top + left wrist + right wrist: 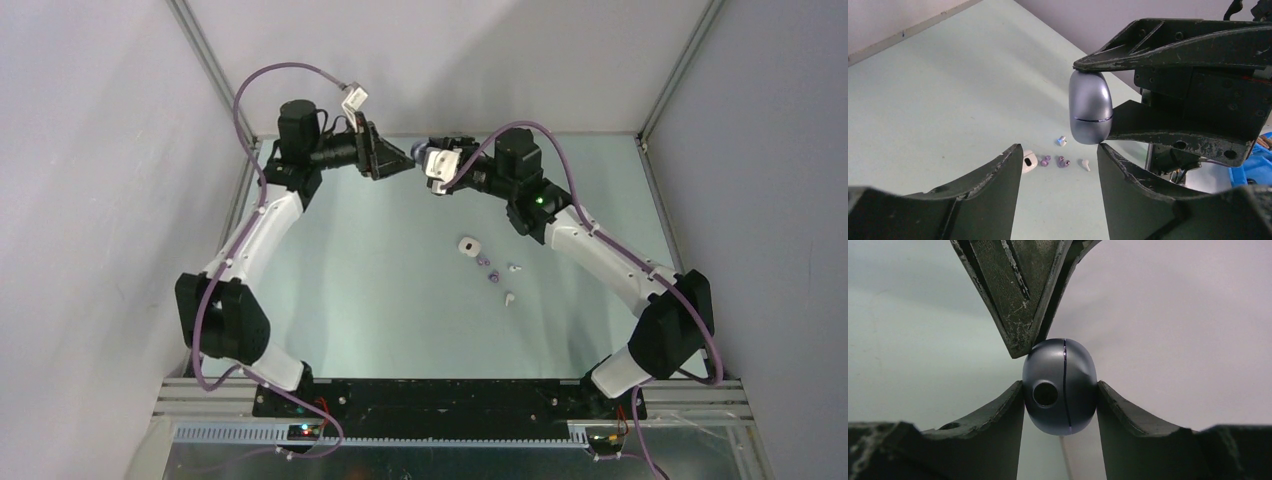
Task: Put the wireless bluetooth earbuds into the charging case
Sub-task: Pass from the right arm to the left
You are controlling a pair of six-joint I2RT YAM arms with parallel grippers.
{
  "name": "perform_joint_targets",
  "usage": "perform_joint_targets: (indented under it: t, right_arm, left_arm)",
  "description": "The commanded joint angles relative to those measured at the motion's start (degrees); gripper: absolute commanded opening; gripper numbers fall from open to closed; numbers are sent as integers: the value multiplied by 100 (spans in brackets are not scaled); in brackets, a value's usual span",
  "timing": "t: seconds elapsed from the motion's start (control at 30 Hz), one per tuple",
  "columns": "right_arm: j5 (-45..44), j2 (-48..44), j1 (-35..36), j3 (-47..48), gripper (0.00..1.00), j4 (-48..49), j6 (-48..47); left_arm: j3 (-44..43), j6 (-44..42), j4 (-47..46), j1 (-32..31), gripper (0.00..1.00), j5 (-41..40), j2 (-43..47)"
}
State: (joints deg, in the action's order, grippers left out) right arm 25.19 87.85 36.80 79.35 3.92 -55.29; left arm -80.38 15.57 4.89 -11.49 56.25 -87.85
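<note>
- While the right gripper (1059, 387) clamps the charging case (1060, 370) w/ one finger on each side, the case is held up off the table (380, 290), over its far end, between the 2 arms.
- Jaws of the left gripper (1059, 149) stand apart w/ nothing between them. The case hangs just beyond its fingertips, approx. over the gap in the left wrist view.
- In the right wrist view the left gripper comes in from above as a dark scuffed wedge, tip at the case's upper left. Touching or just off it: can't tell.
- Case looks like a small rounded pebble, lid shut, w/ a thin seam all round. It's silvery lilac where lit, dark blue-grey in shadow, and has a round dark recess on one face, beside the seam.
- Other task items lie on the table, well apart from both grippers, nearer the right arm. A white case (469, 246) sits there w/ 2 purple earbuds (483, 262) just beside it. The 2 white earbuds (509, 298) lie near those, on the side toward the right arm.
- All 4 buds sit loose on the table.
</note>
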Motion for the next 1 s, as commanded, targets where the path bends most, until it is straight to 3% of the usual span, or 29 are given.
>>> perform_joint_targets:
  t: [0.0,0.2,0.5,0.8,0.97]
  right_arm:
    - [-108,75,39,19,40,688,-151]
    - [-63,187,28,46,41,829,-207]
    - [-194,259,28,99,41,864,-22]
    - [-238,311,48,120,41,911,53]
    - [-305,307,76,124,40,996,176]
  left_arm:
    - [-615,84,-139,-41,61,200,-328]
    - [-997,126,-240,-135,56,330,-662]
    - [-1107,24,-281,-166,65,742,-745]
    - [-1008,224,-454,-166,46,667,-752]
    - [-1029,227,-416,-173,48,716,-766]
